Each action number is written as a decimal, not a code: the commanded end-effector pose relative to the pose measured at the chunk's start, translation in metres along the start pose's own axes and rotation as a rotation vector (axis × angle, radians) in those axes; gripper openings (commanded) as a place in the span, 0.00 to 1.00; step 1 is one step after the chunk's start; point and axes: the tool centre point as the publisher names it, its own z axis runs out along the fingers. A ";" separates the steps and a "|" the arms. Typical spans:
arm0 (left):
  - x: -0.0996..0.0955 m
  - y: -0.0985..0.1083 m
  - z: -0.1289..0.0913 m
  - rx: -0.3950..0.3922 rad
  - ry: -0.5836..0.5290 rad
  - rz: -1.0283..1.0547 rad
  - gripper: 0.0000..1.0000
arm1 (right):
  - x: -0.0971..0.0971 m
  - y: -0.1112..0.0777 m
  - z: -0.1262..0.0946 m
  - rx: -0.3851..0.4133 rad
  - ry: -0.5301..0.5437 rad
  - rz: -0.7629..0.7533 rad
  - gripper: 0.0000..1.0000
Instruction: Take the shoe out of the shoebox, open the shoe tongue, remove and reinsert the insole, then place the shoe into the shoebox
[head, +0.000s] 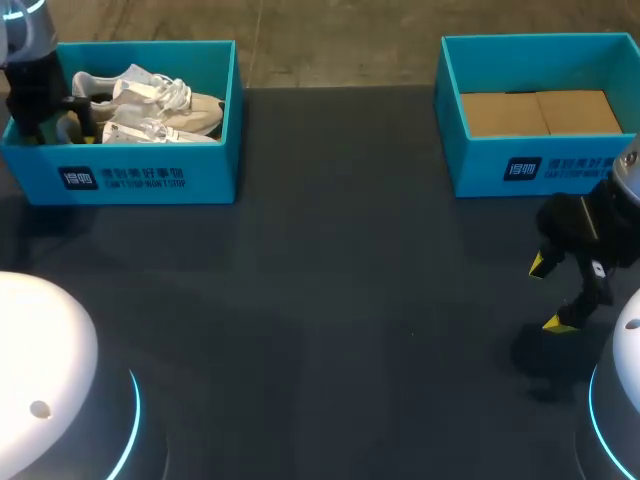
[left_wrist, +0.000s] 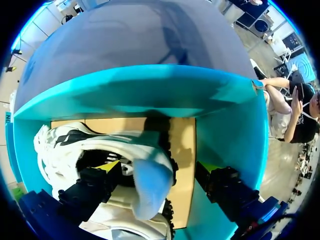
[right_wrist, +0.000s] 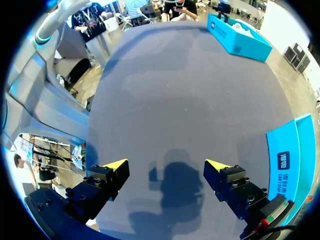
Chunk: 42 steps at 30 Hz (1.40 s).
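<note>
White laced shoes (head: 160, 100) lie in the open teal shoebox (head: 150, 175) at my far left.

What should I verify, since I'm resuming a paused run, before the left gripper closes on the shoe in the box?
1. Left gripper inside the shoebox: ok.
2. Shoe between its open fingers: ok.
3. Both fingers touching the shoe: not ok; cardboard floor shows between the shoe and one finger.
4. Right gripper open, over the table, away from the shoebox: ok.
5. Whether the laces are loose: cannot tell.
</note>
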 end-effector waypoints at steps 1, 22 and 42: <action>0.000 0.000 0.007 -0.004 0.003 0.001 0.97 | 0.001 0.000 0.001 0.001 -0.002 0.000 1.00; 0.000 0.002 0.021 0.008 -0.005 -0.004 0.76 | 0.001 0.000 0.001 0.001 -0.002 0.000 1.00; -0.002 0.003 0.027 0.020 0.016 0.015 0.20 | 0.001 0.000 0.001 0.001 -0.002 0.000 1.00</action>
